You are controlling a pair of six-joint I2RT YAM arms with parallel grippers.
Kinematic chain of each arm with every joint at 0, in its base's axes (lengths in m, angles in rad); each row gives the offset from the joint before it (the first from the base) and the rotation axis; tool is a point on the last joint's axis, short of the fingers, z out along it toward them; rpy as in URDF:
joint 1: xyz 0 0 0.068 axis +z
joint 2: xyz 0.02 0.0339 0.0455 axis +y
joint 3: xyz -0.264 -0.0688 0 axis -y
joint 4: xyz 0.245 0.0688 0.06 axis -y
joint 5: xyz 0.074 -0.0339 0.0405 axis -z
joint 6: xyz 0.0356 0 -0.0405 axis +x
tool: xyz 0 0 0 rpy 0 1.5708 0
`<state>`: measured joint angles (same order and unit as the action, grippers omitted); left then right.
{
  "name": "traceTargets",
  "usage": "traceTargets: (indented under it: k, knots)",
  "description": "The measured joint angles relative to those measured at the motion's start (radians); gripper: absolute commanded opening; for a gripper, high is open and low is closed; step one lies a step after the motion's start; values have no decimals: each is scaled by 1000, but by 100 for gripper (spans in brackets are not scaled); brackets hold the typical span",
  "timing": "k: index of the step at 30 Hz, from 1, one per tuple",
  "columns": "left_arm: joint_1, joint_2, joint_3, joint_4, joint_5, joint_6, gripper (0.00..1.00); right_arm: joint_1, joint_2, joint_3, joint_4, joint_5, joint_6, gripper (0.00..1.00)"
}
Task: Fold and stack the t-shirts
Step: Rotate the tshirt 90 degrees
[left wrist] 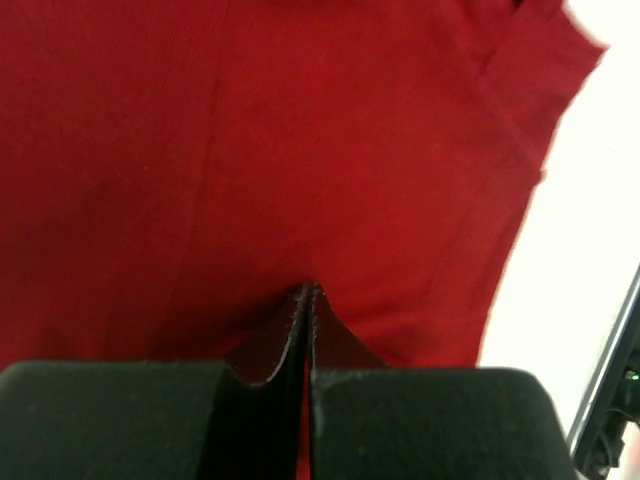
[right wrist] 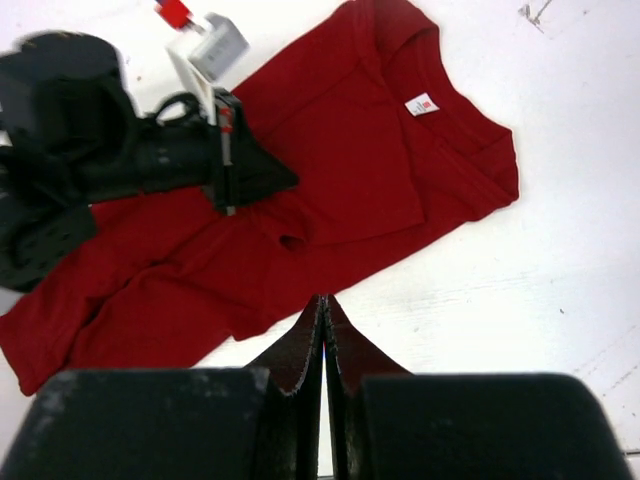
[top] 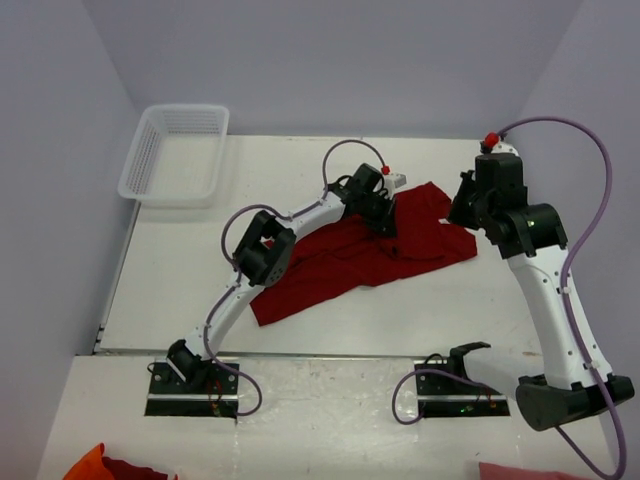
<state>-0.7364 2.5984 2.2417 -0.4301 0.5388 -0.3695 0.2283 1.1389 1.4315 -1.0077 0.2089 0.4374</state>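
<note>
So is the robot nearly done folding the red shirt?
Not nearly. The red t-shirt lies rumpled, one part flapped over, no neat fold yet. The left gripper is shut, down on it; the right gripper is shut and empty. Folding and stacking remain.

White arm links (top: 553,305), black joints (top: 265,250), looping purple cables (top: 609,180), black pincer fingers (right wrist: 292,355).
</note>
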Motion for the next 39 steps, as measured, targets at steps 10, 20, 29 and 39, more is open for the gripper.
traceTargets:
  k: [10, 20, 29, 39]
  knots:
    - [39, 107, 90, 47, 85, -31, 0, 28, -51, -114, 32, -90, 12, 0]
    - [317, 205, 189, 233, 109, -145, 0, 105, 22, -263, 123, -303, 2, 0]
    - [412, 180, 123, 349, 117, -222, 15, 209, 266, -325, 297, -510, -9, 0]
    - [301, -252, 48, 2, -163, -104, 22, 373, 626, -127, 403, -602, 10, 0]
